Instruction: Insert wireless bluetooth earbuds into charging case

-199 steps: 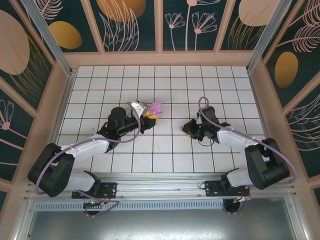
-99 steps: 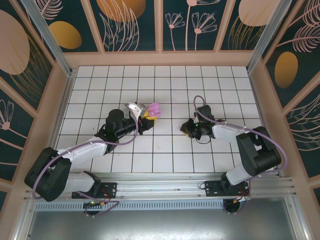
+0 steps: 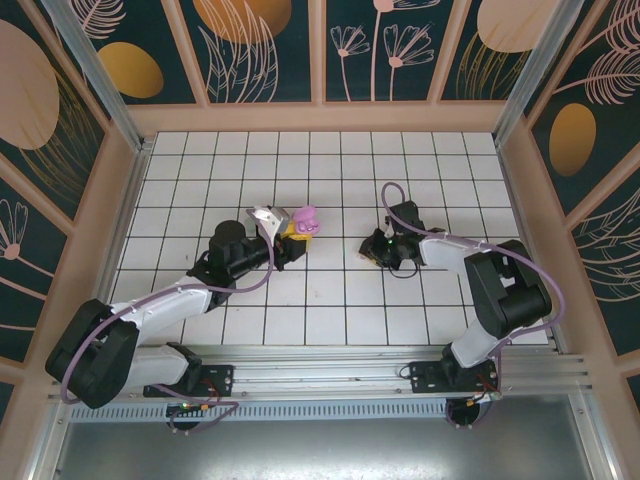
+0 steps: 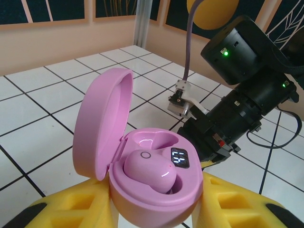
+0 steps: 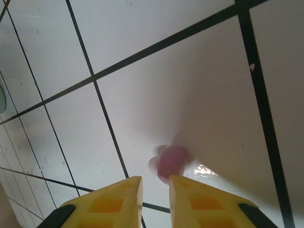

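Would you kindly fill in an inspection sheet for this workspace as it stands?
Surface: white tiled table, dark grid lines.
Job's things: open pink case holds one seated earbud, display lit; a second earbud, blurred, is down at a tile.
Clutter: nothing seen.
Pincers: left pincer clamps the pink case; right pincer narrowly parted at the second earbud, grip unclear.
Cables: purple cable loops off the right arm.
Surroundings: wooden walls, leaf-patterned panels.
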